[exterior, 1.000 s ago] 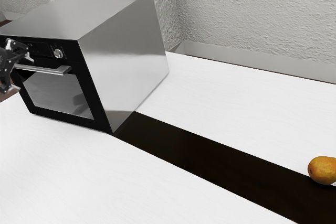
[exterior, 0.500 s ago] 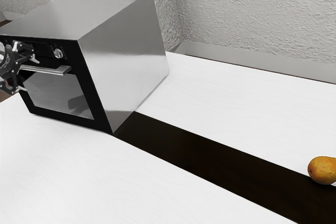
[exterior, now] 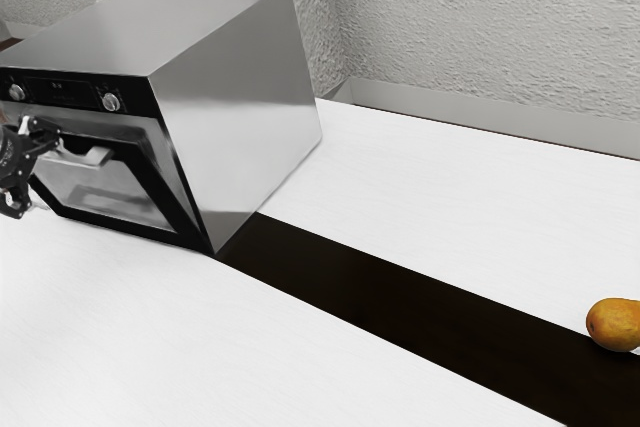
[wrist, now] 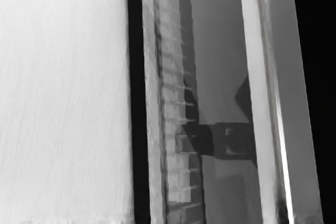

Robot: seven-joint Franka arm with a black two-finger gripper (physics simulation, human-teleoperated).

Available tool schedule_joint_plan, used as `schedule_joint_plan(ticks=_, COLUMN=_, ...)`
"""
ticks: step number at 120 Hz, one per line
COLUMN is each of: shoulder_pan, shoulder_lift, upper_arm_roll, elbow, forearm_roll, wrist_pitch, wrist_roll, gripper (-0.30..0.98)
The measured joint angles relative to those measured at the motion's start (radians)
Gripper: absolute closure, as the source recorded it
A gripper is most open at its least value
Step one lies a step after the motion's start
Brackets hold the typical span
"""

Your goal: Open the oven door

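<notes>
Gripper (exterior: 38, 177) at the left edge of the frame, its fingers spread apart, the upper one close over the handle (exterior: 88, 157); whether it touches, I cannot tell. That looks like hooking rather than gripping, so a pull angled too far outward or upward could let the bar slip free. Just behind, left of centre, the door (exterior: 115, 192) leans out a little at its top, partly open. It probably needs an arc outward and down; a straight pull would strain the hinge or lose the handle. Dropping too steeply, the lower finger could strike the table (exterior: 150, 347) or jam on the door. Farther back, the oven (exterior: 235, 107) fills the upper left; a hard tug might drag it forward.
</notes>
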Motion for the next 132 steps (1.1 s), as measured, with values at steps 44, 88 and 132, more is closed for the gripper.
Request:
schedule_joint_plan(ticks=44, shoulder_pan=0.317, shoulder_lift=-0.421, upper_arm_roll=-0.121, elbow=-0.327, forearm_roll=0.002, wrist_pitch=0.021, wrist_roll=0.014, gripper=0.00)
schedule_joint_plan(ticks=88, shoulder_pan=-0.369, shoulder_lift=-0.154, upper_arm_roll=-0.266, elbow=0.460, forearm_roll=0.254, wrist_pitch=-0.780, wrist_roll=0.125, gripper=0.00)
schedule_joint_plan(ticks=132, shoulder_pan=-0.391, shoulder_lift=-0.171, upper_arm_roll=-0.202, elbow=0.209, forearm_roll=0.179, wrist_pitch=-0.797, wrist_roll=0.105, gripper=0.00)
